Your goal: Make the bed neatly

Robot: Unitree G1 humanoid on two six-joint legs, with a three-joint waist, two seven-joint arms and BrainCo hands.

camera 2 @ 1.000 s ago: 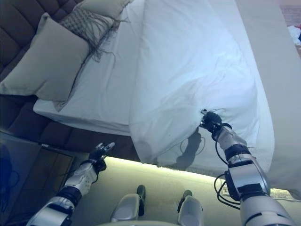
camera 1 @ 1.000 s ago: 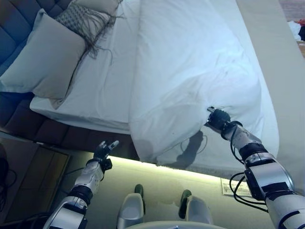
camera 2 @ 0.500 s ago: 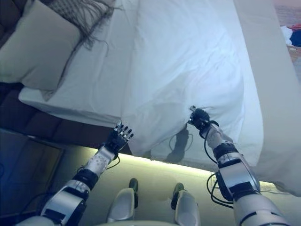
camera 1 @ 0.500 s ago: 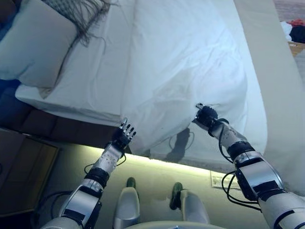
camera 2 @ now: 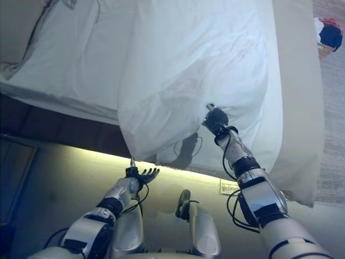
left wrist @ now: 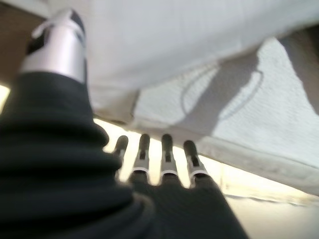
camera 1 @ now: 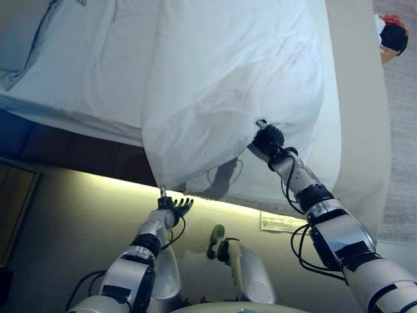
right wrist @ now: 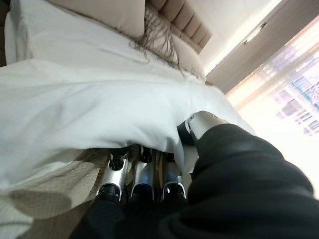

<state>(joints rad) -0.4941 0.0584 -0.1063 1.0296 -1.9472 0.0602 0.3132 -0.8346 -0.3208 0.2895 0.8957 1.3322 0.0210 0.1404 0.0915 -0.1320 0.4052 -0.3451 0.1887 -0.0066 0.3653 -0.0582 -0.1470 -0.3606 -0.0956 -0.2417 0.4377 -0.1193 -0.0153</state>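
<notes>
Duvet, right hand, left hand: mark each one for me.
Duvet (camera 1: 228,72), left eye view, middle of its top.
Right hand (camera 1: 267,138), left eye view, back of the hand gripping the duvet's edge.
Left hand (camera 1: 171,206), left eye view, palm below the hanging corner.

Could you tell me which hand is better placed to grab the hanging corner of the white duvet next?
The left hand. It hovers open just below the duvet's hanging corner at the bed's edge, with nothing in it. The right hand is further along the edge, already shut on the duvet, so it looks committed.
</notes>
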